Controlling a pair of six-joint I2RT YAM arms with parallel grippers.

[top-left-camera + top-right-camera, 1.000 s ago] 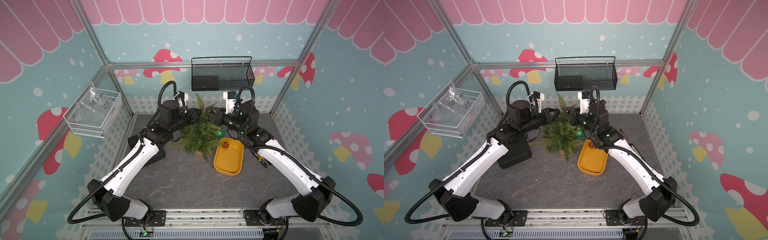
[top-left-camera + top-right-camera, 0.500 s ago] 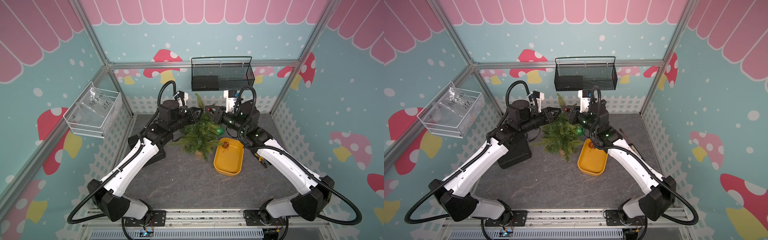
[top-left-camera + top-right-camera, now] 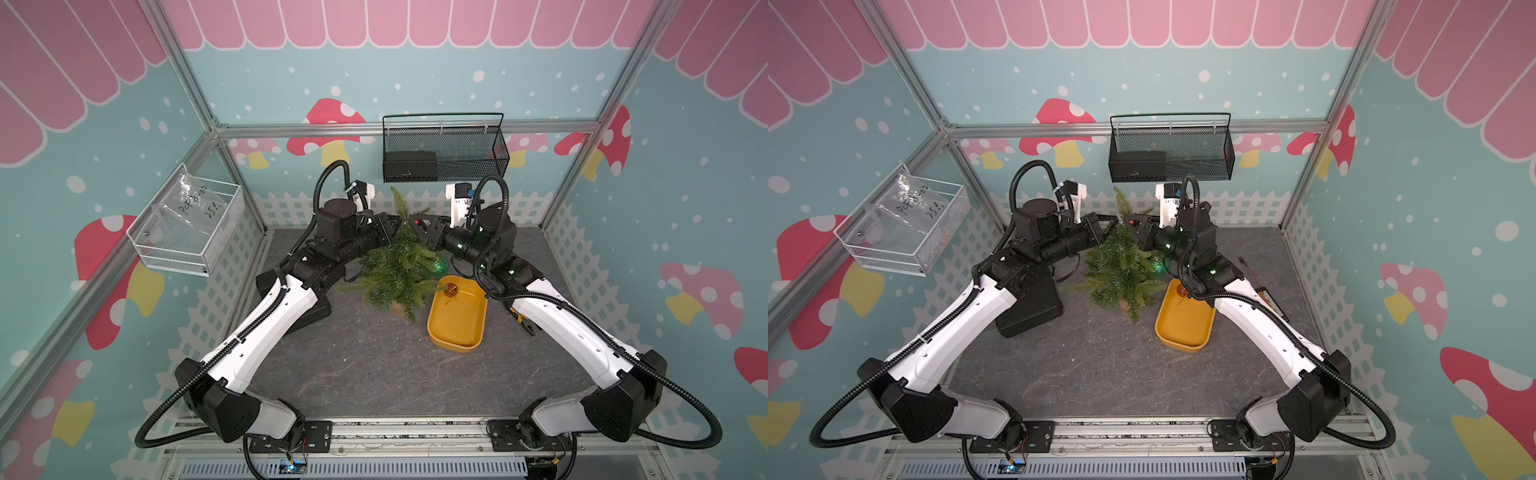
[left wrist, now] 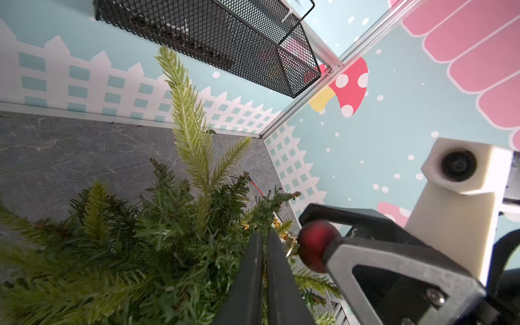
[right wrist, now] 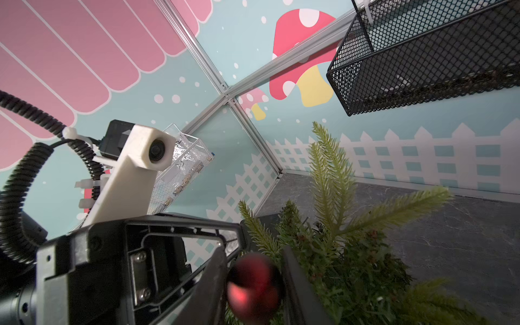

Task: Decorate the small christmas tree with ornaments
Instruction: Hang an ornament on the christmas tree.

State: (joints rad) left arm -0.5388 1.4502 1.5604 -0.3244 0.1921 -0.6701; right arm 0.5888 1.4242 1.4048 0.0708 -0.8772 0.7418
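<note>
Right wrist view: the right fingers (image 5: 294,281) clamp a small shiny red ball (image 5: 254,287) close by the upper branches of the small artificial green fir tree (image 5: 337,239). Seen from the left wrist, the left fingers (image 4: 251,270) are drawn to a thin slit among the needles beside that ball. The tree stands upright on the grey stone-patterned desk (image 3: 374,365) with a glittery green ball (image 3: 434,264) at its edge, just beside a yellow oblong tray (image 3: 455,348) holding an amber-orange ball (image 3: 451,289).

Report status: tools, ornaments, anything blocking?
Right tool shut on red ornament beside treetop. Left tool pinched shut in tree branches. Green ornament on tree, amber ornament in tray. Nothing blocking.
</note>
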